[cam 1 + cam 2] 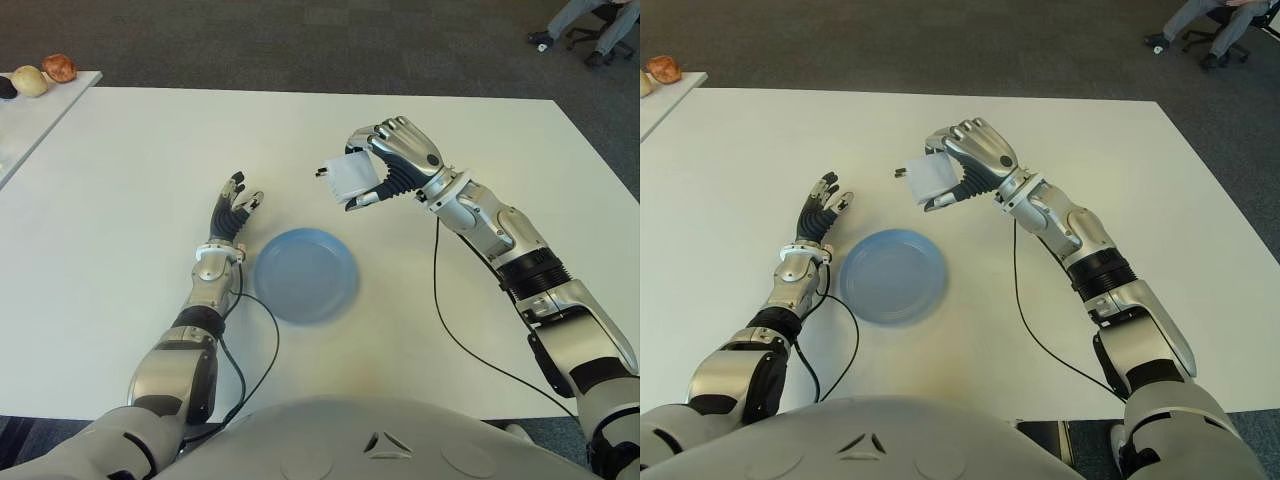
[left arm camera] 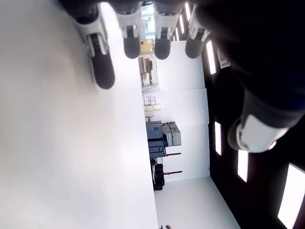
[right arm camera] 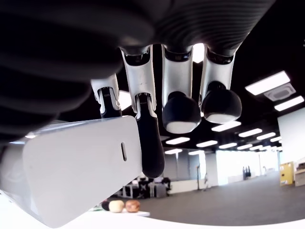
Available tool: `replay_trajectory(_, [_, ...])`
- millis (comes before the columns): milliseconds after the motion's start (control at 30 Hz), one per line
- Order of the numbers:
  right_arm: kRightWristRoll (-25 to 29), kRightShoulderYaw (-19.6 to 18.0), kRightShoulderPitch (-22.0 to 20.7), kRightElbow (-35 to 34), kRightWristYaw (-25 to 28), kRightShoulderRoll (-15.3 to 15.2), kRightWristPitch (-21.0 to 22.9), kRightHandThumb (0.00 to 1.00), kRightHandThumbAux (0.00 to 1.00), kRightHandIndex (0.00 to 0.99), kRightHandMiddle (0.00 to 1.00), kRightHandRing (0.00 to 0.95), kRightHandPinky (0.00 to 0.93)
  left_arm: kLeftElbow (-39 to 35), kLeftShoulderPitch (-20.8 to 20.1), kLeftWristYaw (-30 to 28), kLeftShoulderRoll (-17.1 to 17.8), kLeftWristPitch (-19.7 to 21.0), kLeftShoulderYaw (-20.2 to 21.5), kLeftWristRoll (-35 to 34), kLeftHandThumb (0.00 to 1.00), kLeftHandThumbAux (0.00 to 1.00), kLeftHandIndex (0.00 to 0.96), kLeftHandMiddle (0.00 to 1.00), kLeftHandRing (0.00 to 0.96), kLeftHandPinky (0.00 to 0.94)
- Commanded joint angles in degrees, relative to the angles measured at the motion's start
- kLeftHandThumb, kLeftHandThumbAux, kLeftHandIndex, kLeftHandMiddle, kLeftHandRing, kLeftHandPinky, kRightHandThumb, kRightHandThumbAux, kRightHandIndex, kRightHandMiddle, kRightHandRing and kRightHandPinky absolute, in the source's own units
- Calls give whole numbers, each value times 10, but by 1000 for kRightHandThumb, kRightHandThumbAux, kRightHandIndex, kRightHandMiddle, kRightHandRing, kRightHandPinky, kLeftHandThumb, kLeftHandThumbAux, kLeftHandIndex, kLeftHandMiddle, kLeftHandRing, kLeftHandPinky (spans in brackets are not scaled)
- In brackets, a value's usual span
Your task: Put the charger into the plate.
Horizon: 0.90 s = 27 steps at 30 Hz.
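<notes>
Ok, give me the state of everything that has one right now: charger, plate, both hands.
charger: held in the right hand, lifted off the table, not yet over the plate
plate: empty, flat on the table
right hand: fingers closed on the charger, beyond the plate
left hand: open, holding nothing, beside the plate on its left

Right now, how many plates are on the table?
1. The blue plate lies on the white table, just right of the left hand and nearer the robot than the right hand holding the charger.
</notes>
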Motion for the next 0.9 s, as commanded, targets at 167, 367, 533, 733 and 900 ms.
replay_trajectory(167, [-7, -3, 18, -37, 60, 31, 25, 726, 712, 441, 866, 861, 857, 47, 37, -2, -20, 59, -5, 2, 0, 561, 16, 43, 26, 36])
replay_trajectory(367, [-23, 3, 28, -35, 67, 46, 22, 725, 712, 441, 865, 861, 862, 42, 39, -1, -22, 62, -4, 1, 0, 567, 22, 47, 31, 39])
replay_trajectory(533, [-34, 10, 44, -40, 73, 56, 21, 723, 712, 441, 866, 864, 866, 42, 39, -2, -26, 61, -1, -3, 0, 588, 23, 49, 35, 41])
replay_trajectory(733, [-39, 15, 60, -48, 91, 68, 26, 720, 713, 441, 866, 865, 864, 42, 38, 0, -29, 58, 0, -4, 0, 597, 19, 47, 33, 40])
replay_trajectory(900, [-33, 16, 68, -44, 103, 80, 26, 721, 713, 441, 865, 865, 872, 42, 37, -2, -29, 56, -1, -3, 0, 587, 11, 42, 26, 32])
